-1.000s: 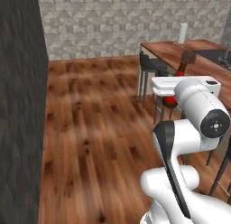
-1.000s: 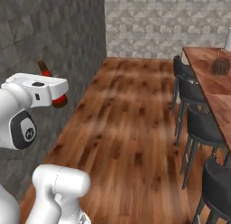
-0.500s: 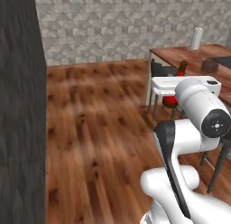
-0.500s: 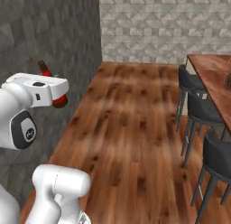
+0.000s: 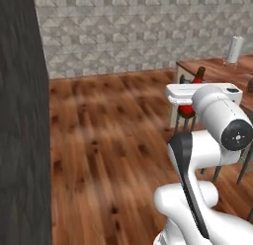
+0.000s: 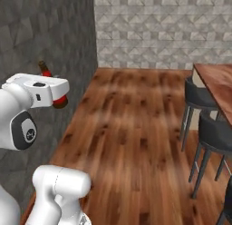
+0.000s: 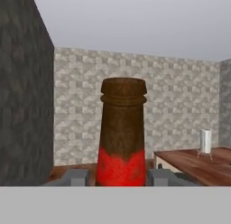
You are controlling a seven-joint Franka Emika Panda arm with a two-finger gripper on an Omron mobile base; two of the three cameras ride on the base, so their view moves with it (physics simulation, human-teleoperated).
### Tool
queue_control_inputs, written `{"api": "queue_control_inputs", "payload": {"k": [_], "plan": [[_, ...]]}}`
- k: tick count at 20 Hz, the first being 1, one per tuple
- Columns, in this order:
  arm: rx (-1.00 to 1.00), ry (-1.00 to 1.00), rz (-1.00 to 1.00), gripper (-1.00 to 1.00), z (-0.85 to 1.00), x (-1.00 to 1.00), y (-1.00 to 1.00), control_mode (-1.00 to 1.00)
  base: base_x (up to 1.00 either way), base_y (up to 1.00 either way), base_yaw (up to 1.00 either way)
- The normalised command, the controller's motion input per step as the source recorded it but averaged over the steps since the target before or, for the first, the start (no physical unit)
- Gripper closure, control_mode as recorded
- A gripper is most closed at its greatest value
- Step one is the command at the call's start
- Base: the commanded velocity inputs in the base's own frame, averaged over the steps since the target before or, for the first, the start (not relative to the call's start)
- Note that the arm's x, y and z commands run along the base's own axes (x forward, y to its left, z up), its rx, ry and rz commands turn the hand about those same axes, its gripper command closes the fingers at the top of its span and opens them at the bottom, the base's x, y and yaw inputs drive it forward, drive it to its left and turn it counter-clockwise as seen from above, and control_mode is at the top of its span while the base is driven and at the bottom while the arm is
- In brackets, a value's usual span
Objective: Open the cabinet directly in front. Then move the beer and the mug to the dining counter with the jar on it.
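Wood plank flooring [image 5: 104,140] runs back to a grey stone-tile wall [image 5: 133,26], with a dark wall [image 6: 41,47] to the left. Held up over the floor, the gripper [image 7: 121,177] pinches the beer [image 7: 122,133] — upright, between both fingers [image 7: 74,177] — short of the dining counter [image 7: 198,164], where a paper-towel roll [image 7: 205,142] stands.

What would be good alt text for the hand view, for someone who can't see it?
A brown beer bottle with a red label stands upright, held between the gripper fingers, its neck rising in the middle of the view. Behind it are a pale stone-tiled wall, a dark wall at left, and a wood-topped dining counter at right.
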Motion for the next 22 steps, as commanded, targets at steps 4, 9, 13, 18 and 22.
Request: {"api": "queue_control_inputs", "payload": {"k": [4,9,13,18,22], "plan": [[0.00,0.00,0.00,1.00,0.00,0.00,0.00,1.00,1.00,0.41,-0.06],[0.00,0.00,0.00,1.00,0.00,0.00,0.00,1.00,1.00,0.41,-0.10],[0.00,0.00,0.00,1.00,0.00,0.00,0.00,1.00,1.00,0.40,-0.14],[0.00,0.00,0.00,1.00,0.00,0.00,0.00,1.00,1.00,0.42,-0.38],[0.00,0.00,0.00,1.00,0.00,0.00,0.00,1.00,0.98,0.37,-0.66]]}}
